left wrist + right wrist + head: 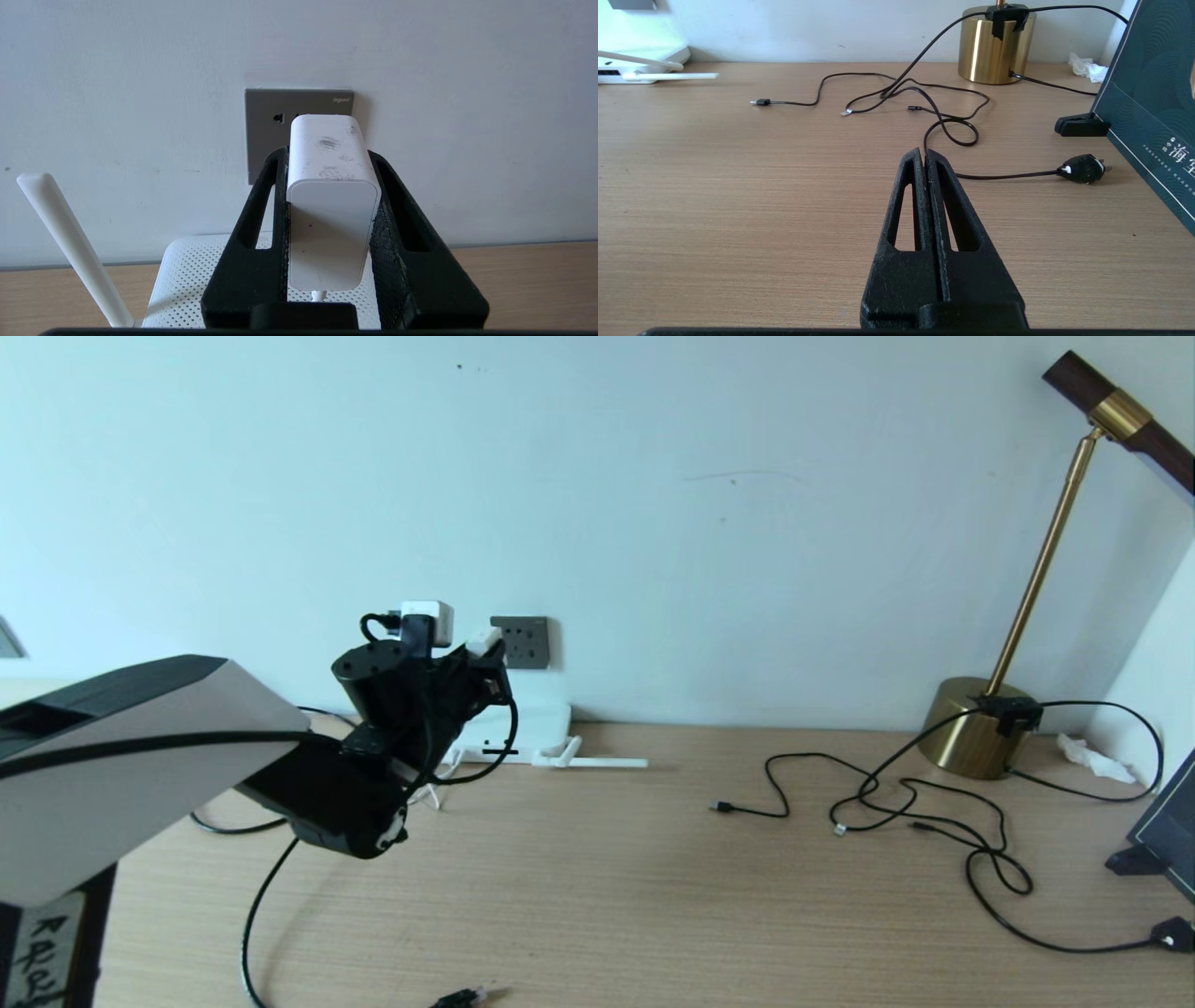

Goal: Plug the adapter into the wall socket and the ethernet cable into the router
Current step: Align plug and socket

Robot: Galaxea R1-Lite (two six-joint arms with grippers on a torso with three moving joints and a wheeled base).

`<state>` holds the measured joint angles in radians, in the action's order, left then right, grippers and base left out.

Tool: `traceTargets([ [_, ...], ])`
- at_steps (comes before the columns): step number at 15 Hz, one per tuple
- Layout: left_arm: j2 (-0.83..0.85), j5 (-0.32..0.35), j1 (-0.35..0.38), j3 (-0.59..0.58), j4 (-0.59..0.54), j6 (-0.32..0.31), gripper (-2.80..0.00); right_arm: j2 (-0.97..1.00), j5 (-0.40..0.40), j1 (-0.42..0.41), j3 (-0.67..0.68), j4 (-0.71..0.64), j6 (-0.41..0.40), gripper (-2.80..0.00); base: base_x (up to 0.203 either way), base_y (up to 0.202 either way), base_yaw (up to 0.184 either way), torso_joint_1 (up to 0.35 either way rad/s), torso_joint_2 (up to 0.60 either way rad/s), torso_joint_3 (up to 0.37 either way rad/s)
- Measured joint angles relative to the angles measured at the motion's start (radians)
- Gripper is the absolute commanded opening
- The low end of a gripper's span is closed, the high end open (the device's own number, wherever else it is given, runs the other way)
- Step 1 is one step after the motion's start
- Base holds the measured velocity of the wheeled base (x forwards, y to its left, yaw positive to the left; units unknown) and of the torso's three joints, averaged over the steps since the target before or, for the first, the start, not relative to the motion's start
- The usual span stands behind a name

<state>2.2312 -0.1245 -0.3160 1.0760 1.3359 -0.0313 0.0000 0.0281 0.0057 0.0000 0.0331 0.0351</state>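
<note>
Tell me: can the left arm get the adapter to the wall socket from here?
Probably yes. The left tool grips the adapter facing the wall socket, with only open air between. The router sits below, clear of the path.

The pale wooden desk top (738,196) shows a fine straight grain with a matt finish. The white cube-shaped plastic adapter (332,205) looks smooth and semi-gloss, with grey scuffs on its upper face. The black left gripper (327,154) clasping it has rough, grainy plastic fingers (252,252), as has the shut right gripper (924,156). The dark-grey square wall socket (268,130) appears matt plastic. The flat white router (187,280) has a perforated matt plastic top. At far right, the round lamp base (994,51) is polished brass-coloured metal. The crumpled white scrap (1085,67) beside it is probably tissue paper.
</note>
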Motion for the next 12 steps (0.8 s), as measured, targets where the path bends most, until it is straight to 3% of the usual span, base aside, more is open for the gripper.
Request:
traceTargets([
  [4, 0.084, -0.003, 0.001, 0.051, 0.081, 0.001, -2.8, 0.0, 0.0, 0.0, 0.0, 0.0, 0.0, -2.8, 0.0, 0.0, 0.0, 0.0, 0.0, 0.0],
  [12, 0.163, 0.022, 0.025, 0.135, 0.045, 0.0, -2.8, 0.0, 0.0, 0.0, 0.0, 0.0, 0.0, -2.8, 0.0, 0.0, 0.0, 0.0, 0.0, 0.0],
])
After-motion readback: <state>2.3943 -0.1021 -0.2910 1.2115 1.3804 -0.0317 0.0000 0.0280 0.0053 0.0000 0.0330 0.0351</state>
